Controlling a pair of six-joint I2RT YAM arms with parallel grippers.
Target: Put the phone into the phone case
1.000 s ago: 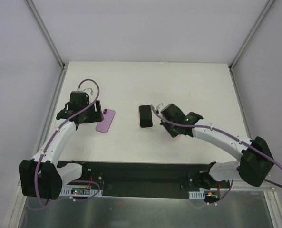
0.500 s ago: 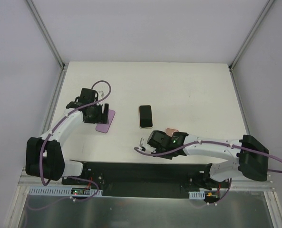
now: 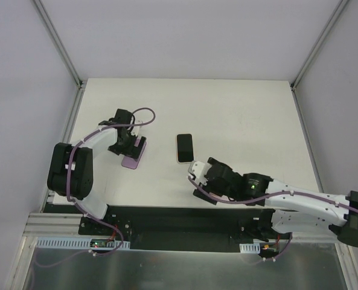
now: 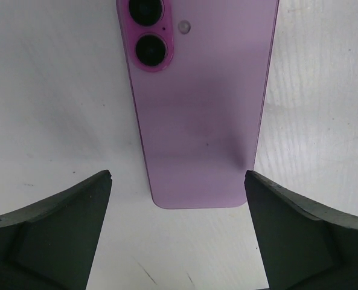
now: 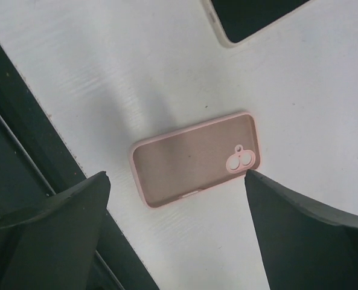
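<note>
A purple phone [image 3: 134,154] lies back up at the left of the white table, its two camera lenses [image 4: 148,30] showing in the left wrist view. My left gripper [image 4: 177,175] hangs open over the phone's lower end [image 4: 200,139], one finger to each side and neither touching it. An empty pink phone case [image 5: 195,159] lies hollow side up near the table's front edge. My right gripper [image 5: 177,176] is open above it and holds nothing. From above, the right gripper [image 3: 206,176] hides the case.
A second phone [image 3: 185,148] with a black screen and a cream rim lies at the table's middle; its corner [image 5: 251,15] shows in the right wrist view. The black front rail [image 5: 22,151] runs just beside the case.
My right gripper went from shut to wide open and swung toward the front edge, over the pink case. My left gripper opened wider and came down over the purple phone.
</note>
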